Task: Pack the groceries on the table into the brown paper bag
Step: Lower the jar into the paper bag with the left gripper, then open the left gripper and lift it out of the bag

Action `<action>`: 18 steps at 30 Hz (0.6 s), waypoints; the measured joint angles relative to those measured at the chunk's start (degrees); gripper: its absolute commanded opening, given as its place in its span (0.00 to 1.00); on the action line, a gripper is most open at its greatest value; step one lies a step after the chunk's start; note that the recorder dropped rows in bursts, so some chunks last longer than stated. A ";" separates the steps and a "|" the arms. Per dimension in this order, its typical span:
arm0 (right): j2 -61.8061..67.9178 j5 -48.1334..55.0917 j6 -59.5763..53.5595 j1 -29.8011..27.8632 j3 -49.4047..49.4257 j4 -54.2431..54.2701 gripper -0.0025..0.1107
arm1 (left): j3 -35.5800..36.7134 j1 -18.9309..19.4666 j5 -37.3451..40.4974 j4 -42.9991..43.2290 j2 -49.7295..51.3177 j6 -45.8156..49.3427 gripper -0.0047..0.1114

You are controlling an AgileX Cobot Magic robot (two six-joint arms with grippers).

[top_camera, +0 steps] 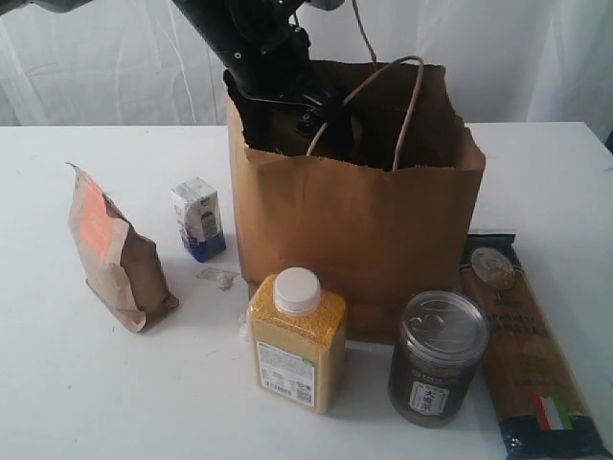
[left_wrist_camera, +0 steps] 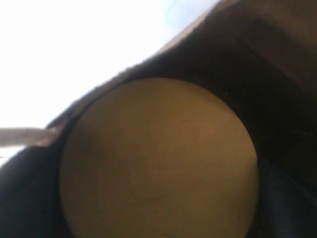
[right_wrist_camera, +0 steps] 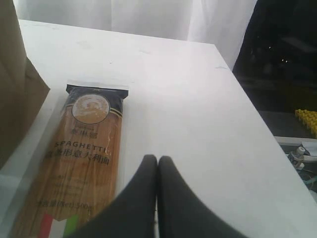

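Exterior view: spaghetti packet (top_camera: 522, 345) flat; long axis toward camera

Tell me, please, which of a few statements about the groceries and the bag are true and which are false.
1. The spaghetti packet lies flat on the table. True.
2. The yellow-grain bottle is inside the brown paper bag. False: it stands on the table in front of the bag.
3. The right gripper is shut on the spaghetti packet. False: its fingers meet with nothing between them.
4. The small carton stands upright between the pouch and the bag. True.
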 measured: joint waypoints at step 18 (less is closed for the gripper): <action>0.00 0.00 0.00 0.00 0.00 0.00 0.02 | 0.00 -0.12 -2.00 5.22 0.58 -5.87 0.95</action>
